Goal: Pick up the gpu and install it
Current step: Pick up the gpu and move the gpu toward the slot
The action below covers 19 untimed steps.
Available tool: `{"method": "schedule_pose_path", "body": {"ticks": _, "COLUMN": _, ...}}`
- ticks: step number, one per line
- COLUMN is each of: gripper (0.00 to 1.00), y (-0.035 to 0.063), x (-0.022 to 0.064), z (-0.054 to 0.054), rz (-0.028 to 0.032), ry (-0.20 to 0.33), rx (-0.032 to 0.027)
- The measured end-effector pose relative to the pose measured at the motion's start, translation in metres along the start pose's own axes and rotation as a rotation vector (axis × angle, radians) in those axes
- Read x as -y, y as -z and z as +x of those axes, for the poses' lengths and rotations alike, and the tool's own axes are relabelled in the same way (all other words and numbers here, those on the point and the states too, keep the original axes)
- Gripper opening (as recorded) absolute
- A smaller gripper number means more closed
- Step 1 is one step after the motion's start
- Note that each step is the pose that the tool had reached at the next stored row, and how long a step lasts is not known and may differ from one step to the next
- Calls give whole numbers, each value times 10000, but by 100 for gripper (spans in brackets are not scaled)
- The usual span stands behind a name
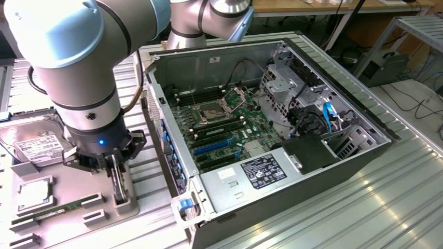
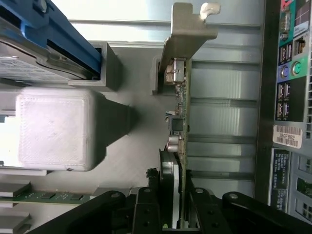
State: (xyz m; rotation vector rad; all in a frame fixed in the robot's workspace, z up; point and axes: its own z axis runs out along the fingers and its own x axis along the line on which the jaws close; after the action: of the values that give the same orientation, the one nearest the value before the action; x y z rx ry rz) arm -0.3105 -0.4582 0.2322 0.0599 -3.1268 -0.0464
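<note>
The gpu (image 1: 120, 185) stands on its edge in a slot of the grey holder tray (image 1: 132, 207) at the exterior view's left, beside the open computer case (image 1: 360, 122). My gripper (image 1: 114, 167) comes down on it from above, shut on the card. In the wrist view I see the gpu (image 2: 183, 112) edge-on: a thin green board, its black fan between my fingers, and its silver end bracket (image 2: 187, 34) at the far end. My gripper (image 2: 171, 197) has one black finger pressed on each side of the card.
The case lies open with the motherboard (image 1: 221, 122) and its blue slots (image 1: 211, 148) facing up. A silver hard drive (image 1: 35, 145) and a thin RAM stick (image 1: 49, 212) rest on the tray. The case's rear port panel (image 2: 287, 97) is close beside the card.
</note>
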Motion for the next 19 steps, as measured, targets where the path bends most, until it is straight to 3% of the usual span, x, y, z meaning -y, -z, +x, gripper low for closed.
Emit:
{"method": "schedule_pose_path", "body": {"ticks": 9, "gripper": 29, "y": 97, "x": -3, "z": 2, "rz": -1, "ry": 0, "rx": 1}}
{"method": "schedule_pose_path", "body": {"ticks": 19, "gripper": 29, "y": 285, "x": -9, "z": 4, "rz": -9, "ry": 0, "rx": 2}}
